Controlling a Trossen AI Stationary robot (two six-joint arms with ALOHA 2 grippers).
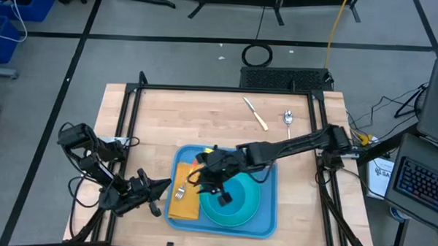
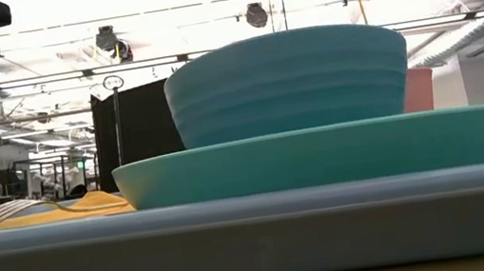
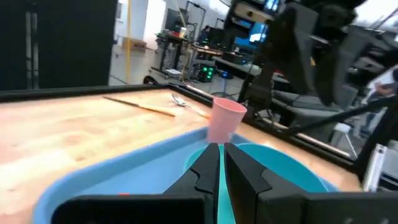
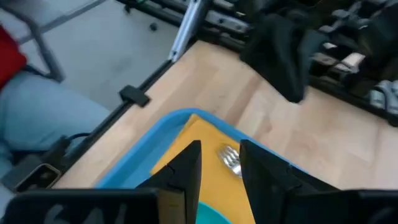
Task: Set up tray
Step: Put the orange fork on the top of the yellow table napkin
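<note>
The light-blue tray (image 1: 268, 212) lies at the table's near middle. On it rest a turquoise plate (image 2: 331, 153) with a turquoise bowl (image 2: 287, 81) standing in it, and a yellow napkin (image 1: 187, 206) with a fork (image 1: 179, 192) lying on top. A pink cup (image 3: 225, 121) stands upright behind the bowl. My right gripper (image 4: 221, 149) hangs open above the napkin and fork with nothing between its fingers. My left gripper (image 3: 221, 152) is shut and level, just off the tray's left rim (image 1: 160, 188). It holds nothing.
A knife (image 1: 255, 113) and a spoon (image 1: 288, 119) lie on the bare wood at the far right of the table. The black frame rails (image 1: 227, 88) run along the table's edges. The right arm (image 1: 291, 145) reaches over the tray from the right.
</note>
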